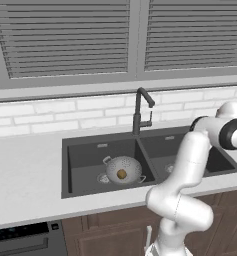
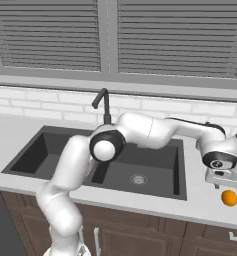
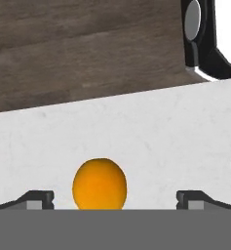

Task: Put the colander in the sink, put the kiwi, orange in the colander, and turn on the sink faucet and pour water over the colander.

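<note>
From the left base view, we are seeing the round silvery perforated metal colander (image 1: 124, 169) sitting in the left basin of the dark grey double-basin sink (image 1: 90, 152) with a small brownish fruit, probably the kiwi (image 1: 121, 174), inside it. From the right base view, we are hanging the two-finger gripper (image 2: 226, 187) over the white counter (image 2: 200, 205) right of the sink, with the small bright round orange (image 2: 229, 198) lying just below it. In the hand view we are looking along widely parted fingertips (image 3: 39, 199) at the orange, which is lying left of centre between them, so we judge a straight descent is what comes next.
</note>
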Motion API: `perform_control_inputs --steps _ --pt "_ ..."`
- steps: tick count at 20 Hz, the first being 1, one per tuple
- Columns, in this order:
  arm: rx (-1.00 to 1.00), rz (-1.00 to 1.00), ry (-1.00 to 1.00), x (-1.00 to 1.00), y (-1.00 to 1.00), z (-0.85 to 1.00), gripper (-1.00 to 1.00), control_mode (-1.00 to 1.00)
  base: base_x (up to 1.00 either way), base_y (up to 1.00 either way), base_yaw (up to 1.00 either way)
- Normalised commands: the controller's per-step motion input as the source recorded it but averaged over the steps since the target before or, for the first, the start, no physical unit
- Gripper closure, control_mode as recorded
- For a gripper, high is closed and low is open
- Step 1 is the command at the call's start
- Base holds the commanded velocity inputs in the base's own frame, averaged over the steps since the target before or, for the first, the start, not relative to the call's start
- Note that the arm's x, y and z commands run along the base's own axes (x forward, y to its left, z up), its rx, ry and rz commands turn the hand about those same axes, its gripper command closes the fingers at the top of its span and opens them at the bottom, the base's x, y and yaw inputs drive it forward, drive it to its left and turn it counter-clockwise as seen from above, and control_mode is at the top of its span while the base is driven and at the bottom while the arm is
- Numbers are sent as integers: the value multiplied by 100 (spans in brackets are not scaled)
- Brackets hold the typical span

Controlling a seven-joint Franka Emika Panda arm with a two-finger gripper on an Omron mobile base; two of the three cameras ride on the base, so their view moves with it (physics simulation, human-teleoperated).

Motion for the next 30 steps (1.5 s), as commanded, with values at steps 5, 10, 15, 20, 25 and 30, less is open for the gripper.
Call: perform_control_inputs --steps 5,10,15,20,25,30 --pt "0 0 3 38 -1 -40 -100 -100 0 0 0" --pt "0 0 0 29 -12 -25 -100 -100 0 0 0" --pt "0 0 0 0 -15 -26 -100 -100 0 0 0" --pt "0 0 0 0 -3 -29 -100 -100 0 0 0" --pt "0 0 0 -6 0 -25 -100 -100 0 0 0" --pt "0 0 0 -18 0 -23 -100 -100 0 0 0"
